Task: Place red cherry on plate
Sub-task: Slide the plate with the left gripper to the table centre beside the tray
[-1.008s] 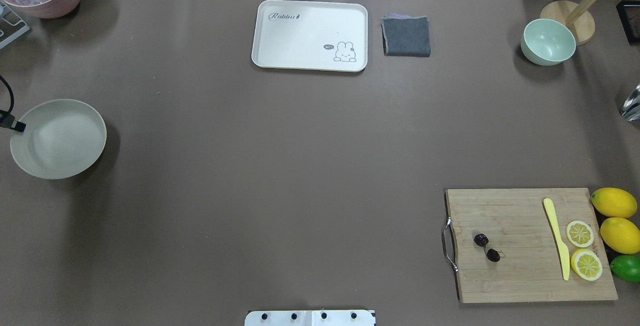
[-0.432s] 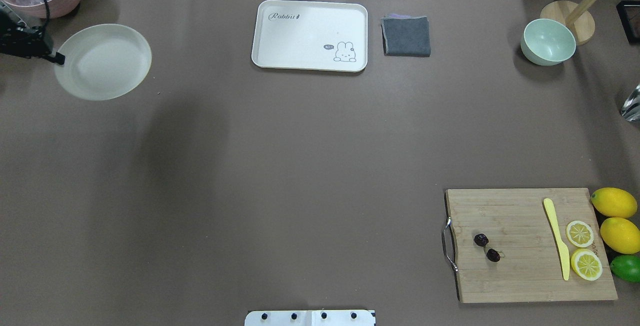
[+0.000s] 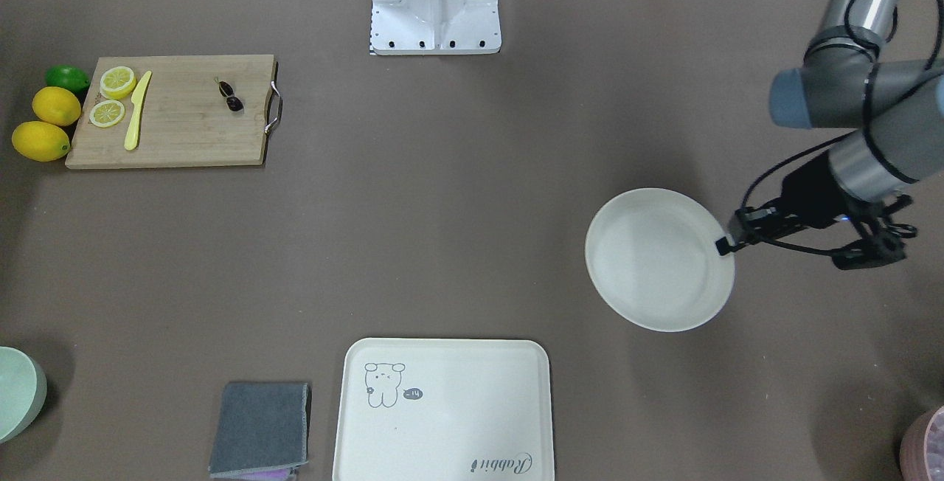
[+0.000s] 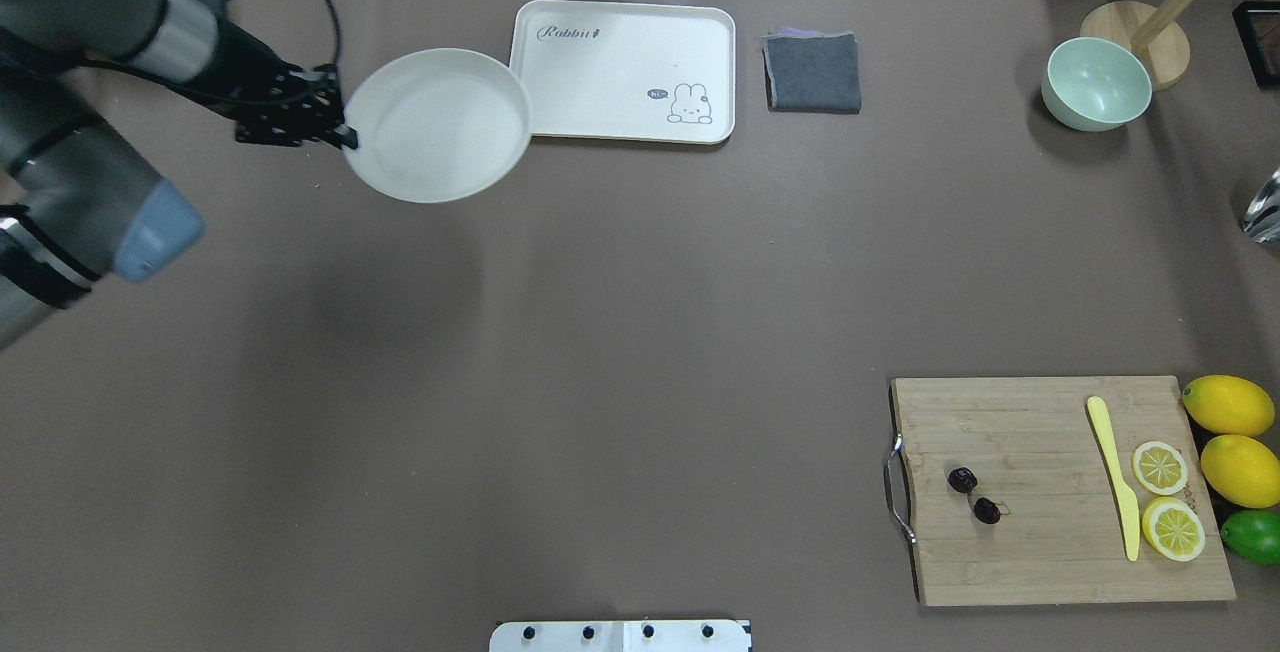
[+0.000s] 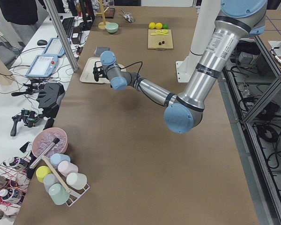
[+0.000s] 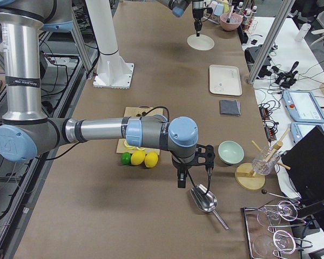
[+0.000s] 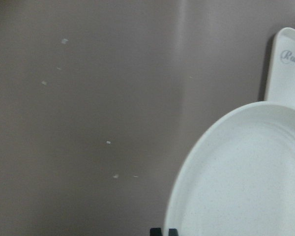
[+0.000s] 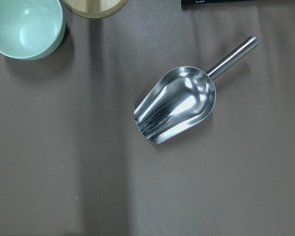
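At the rim of the plate [image 4: 437,124], my left jaws are pinched tight on the edge. They hold it level and, judging by its shadow, lifted off the table [image 4: 640,332], well apart from the cutting board [image 4: 1040,552]. I read the edge grip as a carry hold, meant to bring the plate nearer the fruit. The cherry [image 4: 973,494] lies untouched on the cutting board, near its metal handle. My right jaws hang beyond the cutting board's far end, where the lemons [image 4: 1240,469] lie, above a metal scoop [image 8: 176,104]. They are spread wide open.
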You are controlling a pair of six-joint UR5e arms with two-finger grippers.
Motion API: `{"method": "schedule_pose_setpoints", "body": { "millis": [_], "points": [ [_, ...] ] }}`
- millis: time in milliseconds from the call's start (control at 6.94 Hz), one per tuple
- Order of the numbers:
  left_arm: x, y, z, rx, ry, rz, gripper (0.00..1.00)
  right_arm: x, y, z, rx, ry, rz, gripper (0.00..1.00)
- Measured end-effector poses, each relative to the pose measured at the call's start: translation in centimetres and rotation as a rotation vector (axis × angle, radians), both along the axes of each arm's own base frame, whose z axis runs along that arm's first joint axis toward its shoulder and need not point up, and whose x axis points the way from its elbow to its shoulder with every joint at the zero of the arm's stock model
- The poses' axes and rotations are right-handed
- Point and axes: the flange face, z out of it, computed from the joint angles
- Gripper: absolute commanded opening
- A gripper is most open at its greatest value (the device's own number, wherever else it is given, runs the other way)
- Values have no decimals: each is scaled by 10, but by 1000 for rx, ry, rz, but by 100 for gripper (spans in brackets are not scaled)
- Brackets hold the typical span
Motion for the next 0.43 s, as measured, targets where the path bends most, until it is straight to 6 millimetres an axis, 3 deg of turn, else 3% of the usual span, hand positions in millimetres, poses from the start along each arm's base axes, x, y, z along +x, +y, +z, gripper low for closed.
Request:
{"method": "schedule_pose_setpoints", "body": {
  "millis": [144, 288, 432],
  "points": [
    [59, 31, -33, -17, 16, -21, 0, -1, -2, -2, 4, 2, -2, 100],
    [106, 61, -47, -15, 14, -31, 0, -3, -5, -5, 6, -2, -3, 100],
    [140, 87, -49, -5, -1, -37, 0, -4, -6, -10, 3, -14, 6, 100]
  ]
}}
